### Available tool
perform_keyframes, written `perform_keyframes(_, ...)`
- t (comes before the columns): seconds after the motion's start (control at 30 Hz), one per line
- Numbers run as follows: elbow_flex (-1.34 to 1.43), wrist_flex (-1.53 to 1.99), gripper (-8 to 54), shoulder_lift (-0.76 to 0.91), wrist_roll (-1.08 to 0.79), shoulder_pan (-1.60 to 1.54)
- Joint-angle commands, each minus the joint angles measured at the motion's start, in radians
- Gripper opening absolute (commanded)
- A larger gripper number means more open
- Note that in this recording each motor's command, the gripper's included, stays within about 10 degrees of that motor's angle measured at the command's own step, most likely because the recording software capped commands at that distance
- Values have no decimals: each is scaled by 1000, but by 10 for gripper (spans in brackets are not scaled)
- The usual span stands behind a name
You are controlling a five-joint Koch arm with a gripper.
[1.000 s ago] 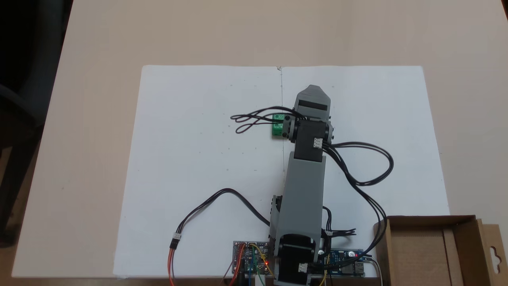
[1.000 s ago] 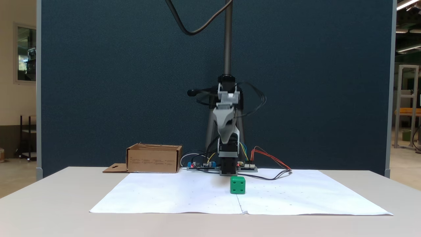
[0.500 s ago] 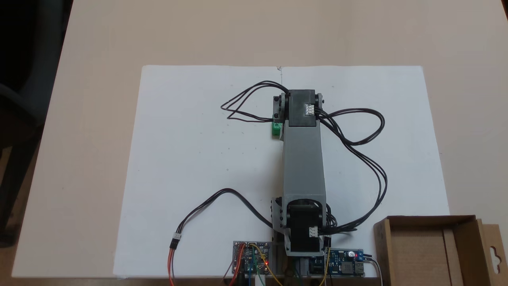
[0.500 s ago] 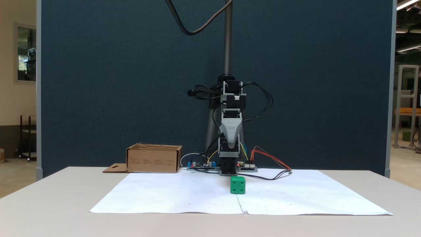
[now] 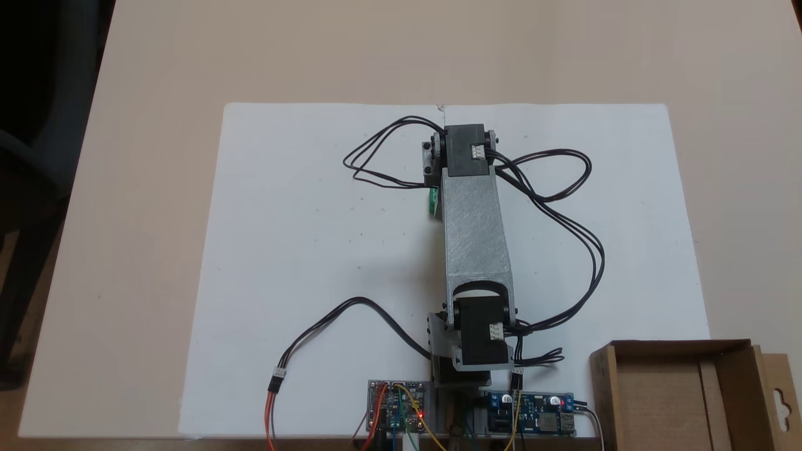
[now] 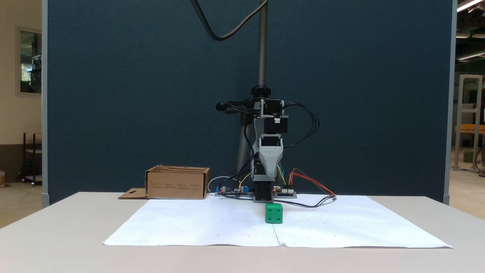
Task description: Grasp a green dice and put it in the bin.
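We find the green dice resting on the white paper sheet, near the sheet's centre seam, with dark pips visible on the face toward the camera in a fixed view. In a fixed view from above only a thin green sliver of it shows at the left edge of the grey arm link, which covers the rest. The gripper hangs above the dice with its grey tip pointing down, clear of the cube, with a gap between tip and top face. We see one jaw tip from the front, the other lying behind it, so we cannot tell whether the fingers are parted or closed; nothing is seen held in them. Black cables loop out on both sides of the arm. The bin stands on the table at the far left behind the sheet in that front view, well apart from the dice, its flap lying flat beside it; from above it sits at the lower right corner, beside the circuit boards at the arm's base.
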Motion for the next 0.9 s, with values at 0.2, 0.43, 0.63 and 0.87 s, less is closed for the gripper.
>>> perform_keyframes(0.2, -183, -12, 431, -21, 130, -3)
perform_keyframes(0.43, -181, -9, 430, -71, 147, -2)
perform_keyframes(0.63, -181, -14, 431, -77, 153, -3)
perform_keyframes(0.87, -179, -28, 432, -98, 158, -2)
